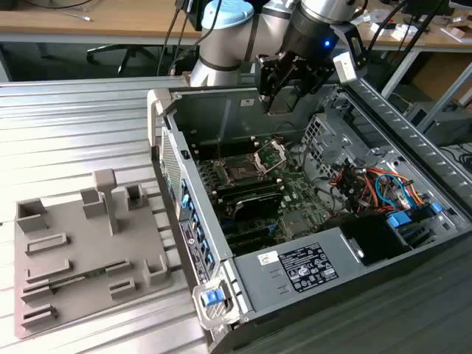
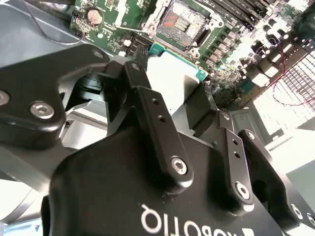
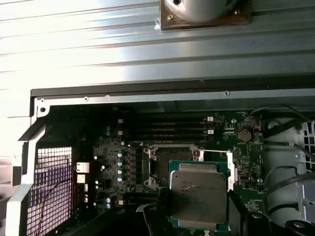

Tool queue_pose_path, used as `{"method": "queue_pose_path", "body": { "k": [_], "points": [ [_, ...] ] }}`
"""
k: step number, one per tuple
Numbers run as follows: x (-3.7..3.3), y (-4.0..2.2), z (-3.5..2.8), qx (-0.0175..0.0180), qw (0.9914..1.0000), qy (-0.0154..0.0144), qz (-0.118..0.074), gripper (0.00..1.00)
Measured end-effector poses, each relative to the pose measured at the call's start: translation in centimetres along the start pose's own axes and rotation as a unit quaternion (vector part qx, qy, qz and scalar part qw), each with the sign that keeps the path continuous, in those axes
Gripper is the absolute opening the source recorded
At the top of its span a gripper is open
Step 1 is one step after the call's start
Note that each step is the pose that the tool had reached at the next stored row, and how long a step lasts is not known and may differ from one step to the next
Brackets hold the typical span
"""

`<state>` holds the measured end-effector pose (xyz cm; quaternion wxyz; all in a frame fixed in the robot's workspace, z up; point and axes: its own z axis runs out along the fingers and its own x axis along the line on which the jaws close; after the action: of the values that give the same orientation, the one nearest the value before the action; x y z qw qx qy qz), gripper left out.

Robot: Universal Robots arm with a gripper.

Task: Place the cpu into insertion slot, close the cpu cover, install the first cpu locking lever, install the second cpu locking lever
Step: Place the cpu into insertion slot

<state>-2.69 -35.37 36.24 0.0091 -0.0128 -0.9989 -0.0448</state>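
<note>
My gripper (image 1: pixel 285 97) hangs above the open computer case and is shut on the cpu (image 3: pixel 199 192), a flat silver-grey chip on a green board. In the first wrist view the cpu sits between the black fingers (image 3: pixel 236 212) and hides part of the insertion slot (image 3: pixel 158 164) below. The second wrist view has the cpu (image 2: pixel 173 69) just short of the insertion slot (image 2: pixel 182 22), whose dark centre lies bare. In the exterior view the insertion slot (image 1: pixel 240 171) sits mid-motherboard, well below the gripper. The cpu cover (image 1: pixel 270 153) stands tilted open on the slot's right.
The case walls (image 1: pixel 221 110) ring the motherboard. Long black memory slots (image 1: pixel 254 193) lie beside the socket. Orange and blue cables (image 1: pixel 380 188) and drive bays fill the exterior view's right. A grey fixture tray (image 1: pixel 81 251) rests on the ribbed table at the left.
</note>
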Motion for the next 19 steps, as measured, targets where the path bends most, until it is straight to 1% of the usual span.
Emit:
{"method": "queue_pose_path", "body": {
  "k": [19],
  "points": [
    [0.08,-0.03,0.26,0.0000,1.00000,0.0000,0.000,0.55]
  ]
}}
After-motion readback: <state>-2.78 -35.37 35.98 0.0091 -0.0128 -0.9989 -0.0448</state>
